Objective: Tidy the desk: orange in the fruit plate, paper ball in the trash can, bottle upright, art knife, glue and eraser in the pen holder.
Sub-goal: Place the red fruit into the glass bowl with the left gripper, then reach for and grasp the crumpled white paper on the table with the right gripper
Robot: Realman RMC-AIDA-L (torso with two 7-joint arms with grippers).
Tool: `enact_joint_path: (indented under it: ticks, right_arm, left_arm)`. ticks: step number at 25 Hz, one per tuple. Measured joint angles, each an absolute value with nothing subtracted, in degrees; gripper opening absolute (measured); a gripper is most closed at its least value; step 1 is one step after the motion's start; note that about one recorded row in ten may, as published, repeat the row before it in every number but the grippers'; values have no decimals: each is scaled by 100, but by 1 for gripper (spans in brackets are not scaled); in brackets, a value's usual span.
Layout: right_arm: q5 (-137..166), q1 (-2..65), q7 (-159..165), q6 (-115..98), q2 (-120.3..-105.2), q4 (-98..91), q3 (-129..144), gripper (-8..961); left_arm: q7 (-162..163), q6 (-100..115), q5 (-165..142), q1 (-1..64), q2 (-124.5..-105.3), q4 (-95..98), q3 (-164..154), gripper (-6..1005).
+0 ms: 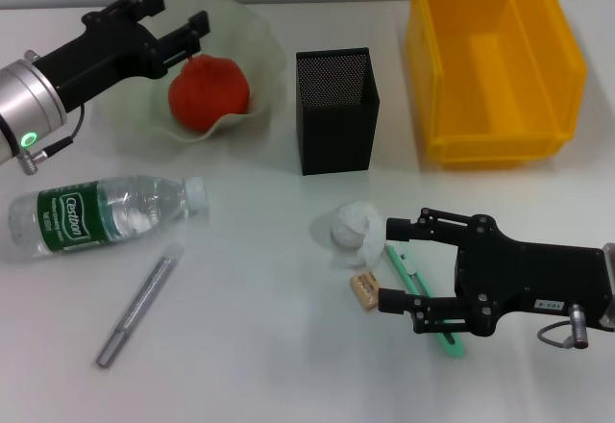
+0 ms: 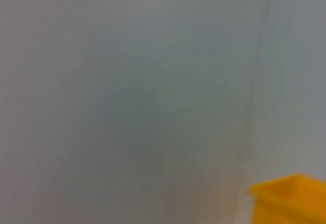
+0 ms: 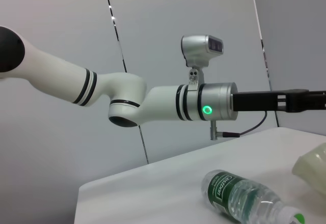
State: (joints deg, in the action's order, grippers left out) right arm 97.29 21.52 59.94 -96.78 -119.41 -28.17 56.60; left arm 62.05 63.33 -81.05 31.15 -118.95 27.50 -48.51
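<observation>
Now paper ball beside open right pincer

Lighting's bright and even on the head view, only faint soft shadows under things. Left wrist view is totally out of focus, just grey haze plus a blurry bin lower right. Right wrist view's sharp.

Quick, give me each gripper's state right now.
Left gripper: open, empty, over the fruit plate beside the orange.
Right gripper: open, empty, near the paper ball.
</observation>
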Motion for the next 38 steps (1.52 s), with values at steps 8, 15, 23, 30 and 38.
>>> enact_joint_path:
  ticks: [8, 15, 23, 30, 38]
  right_arm:
    - [9729, 2148, 5986, -9676, -11940, -2739, 5660, 745]
    - [9729, 2147, 5985, -9676, -11936, -2739, 5660, 741]
    - [9648, 2136, 5966, -9774, -11919, -2792, 5642, 737]
    - [9567, 2099, 6058, -9935, -11909, -2858, 5416, 733]
    - [9599, 2126, 8075, -9847, -11916, -4103, 5194, 728]
  left_arm:
    - [6232, 9056, -8164, 2681, -11845, 3047, -4868, 732]
    - [6215, 10963, -8399, 2090, -11812, 3463, -5009, 737]
    - [6127, 10903, -9509, 1556, -11804, 3708, -5289, 737]
    - [6170, 10312, -9946, 1620, -11823, 3649, -5288, 738]
    - [6171, 10122, -9951, 1755, -11833, 3455, -5315, 738]
